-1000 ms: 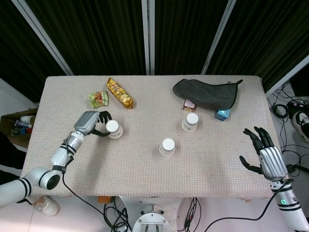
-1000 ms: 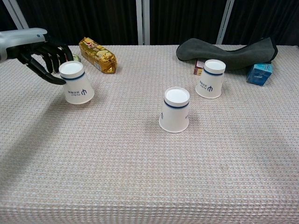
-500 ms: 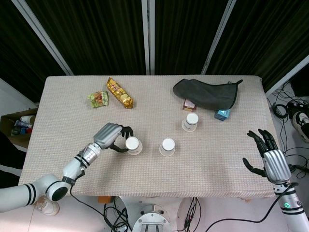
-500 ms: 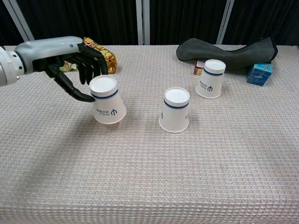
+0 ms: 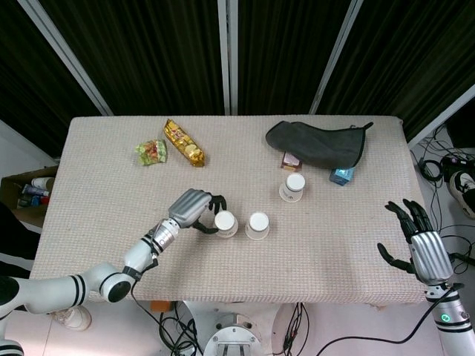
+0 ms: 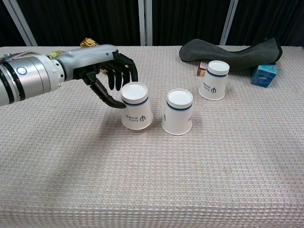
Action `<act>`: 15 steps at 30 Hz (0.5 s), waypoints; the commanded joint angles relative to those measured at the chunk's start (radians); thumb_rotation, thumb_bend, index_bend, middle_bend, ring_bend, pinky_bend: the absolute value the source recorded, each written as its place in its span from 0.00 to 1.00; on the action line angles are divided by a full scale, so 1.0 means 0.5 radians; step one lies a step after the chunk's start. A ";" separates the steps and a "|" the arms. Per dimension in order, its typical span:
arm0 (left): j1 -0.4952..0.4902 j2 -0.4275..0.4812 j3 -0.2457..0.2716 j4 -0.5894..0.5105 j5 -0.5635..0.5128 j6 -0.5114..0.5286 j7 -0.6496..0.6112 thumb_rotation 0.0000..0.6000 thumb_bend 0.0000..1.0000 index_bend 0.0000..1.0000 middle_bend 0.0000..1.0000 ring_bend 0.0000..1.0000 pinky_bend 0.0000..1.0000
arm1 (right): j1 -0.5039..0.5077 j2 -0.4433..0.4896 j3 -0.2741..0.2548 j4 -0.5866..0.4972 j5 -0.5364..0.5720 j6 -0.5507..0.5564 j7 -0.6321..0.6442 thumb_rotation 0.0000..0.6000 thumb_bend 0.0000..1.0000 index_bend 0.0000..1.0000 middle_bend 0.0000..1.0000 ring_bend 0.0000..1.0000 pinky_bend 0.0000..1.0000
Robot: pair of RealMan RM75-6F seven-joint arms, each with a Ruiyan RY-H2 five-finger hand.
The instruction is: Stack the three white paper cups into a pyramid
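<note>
Three upside-down white paper cups stand on the table. My left hand (image 5: pixel 193 209) (image 6: pixel 107 71) grips the leftmost cup (image 5: pixel 225 222) (image 6: pixel 137 106) near its top, thumb on its left side and fingers behind it. That cup stands close beside the middle cup (image 5: pixel 257 225) (image 6: pixel 178 112), a small gap between them. The third cup (image 5: pixel 294 187) (image 6: pixel 214 80) stands apart, further back and to the right. My right hand (image 5: pixel 419 248) hovers open at the table's right front edge, far from the cups, and shows only in the head view.
A dark cloth (image 5: pixel 319 143) (image 6: pixel 232 50) lies at the back right, with a small box (image 5: pixel 291 159) and a blue box (image 5: pixel 342 176) (image 6: pixel 264 75) by it. A gold snack packet (image 5: pixel 183 142) and a green packet (image 5: pixel 151 151) lie at the back left.
My left hand has carried its cup rightward from the table's left side to just beside the middle cup. The right hand has drifted slightly right and nearer the front edge.
</note>
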 commanded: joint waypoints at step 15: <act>-0.082 -0.104 -0.006 0.080 -0.116 -0.062 0.054 1.00 0.15 0.44 0.53 0.49 0.46 | -0.019 -0.007 0.003 0.037 0.021 -0.002 0.045 1.00 0.27 0.07 0.20 0.00 0.07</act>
